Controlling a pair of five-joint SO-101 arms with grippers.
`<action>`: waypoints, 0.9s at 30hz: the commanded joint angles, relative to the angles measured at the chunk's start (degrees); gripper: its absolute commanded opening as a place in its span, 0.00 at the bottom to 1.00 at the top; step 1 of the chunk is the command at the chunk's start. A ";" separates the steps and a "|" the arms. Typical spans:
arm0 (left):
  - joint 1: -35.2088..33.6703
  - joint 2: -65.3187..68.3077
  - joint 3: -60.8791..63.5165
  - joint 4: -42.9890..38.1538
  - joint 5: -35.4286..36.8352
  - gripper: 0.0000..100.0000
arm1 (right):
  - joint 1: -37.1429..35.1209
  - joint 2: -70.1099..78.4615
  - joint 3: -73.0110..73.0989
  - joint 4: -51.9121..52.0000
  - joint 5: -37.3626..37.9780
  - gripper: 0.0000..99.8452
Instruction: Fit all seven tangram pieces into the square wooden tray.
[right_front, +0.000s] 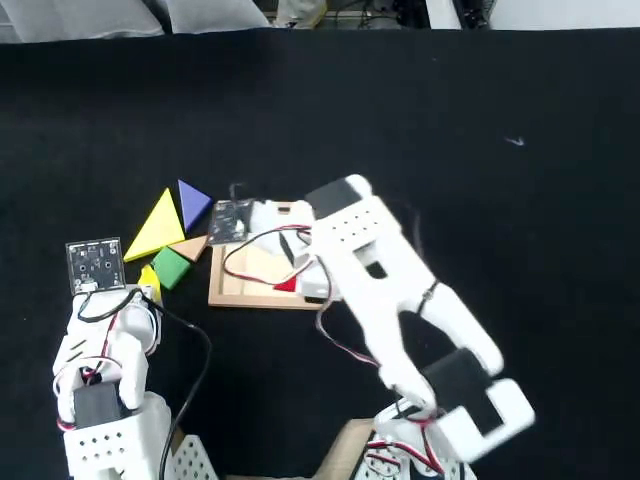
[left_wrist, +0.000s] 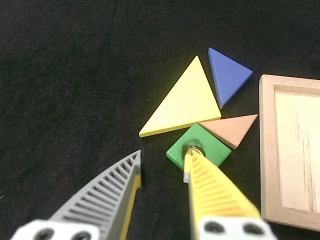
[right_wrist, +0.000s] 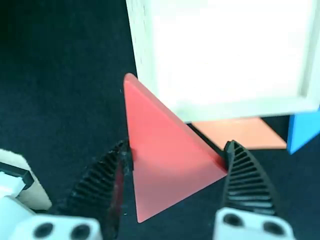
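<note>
Tabletop (right_front: 520, 200) black, wooden tray (left_wrist: 267, 150), left jaws spread at green square (left_wrist: 215, 146), right jaws clamping red triangle (right_wrist: 165, 155).

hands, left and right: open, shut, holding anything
Left hand: open, empty, by the green square.
Right hand: shut on the red triangle.

black bench (right_front: 500, 200), wooden tray (right_front: 250, 300) on it, just beside it yellow triangle (right_front: 160, 228), blue triangle (right_front: 192, 203), tan triangle (right_front: 190, 246), green square (right_front: 170, 268)
</note>
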 joint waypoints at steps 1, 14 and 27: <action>0.13 -0.44 1.10 0.35 0.00 0.15 | -1.85 5.23 -7.60 -1.05 -2.81 0.21; 0.22 -0.44 1.10 0.18 0.00 0.15 | -6.42 22.02 -27.21 1.32 -6.95 0.21; 0.22 -0.44 1.10 0.09 0.00 0.15 | -11.34 26.51 -27.91 1.05 -8.00 0.21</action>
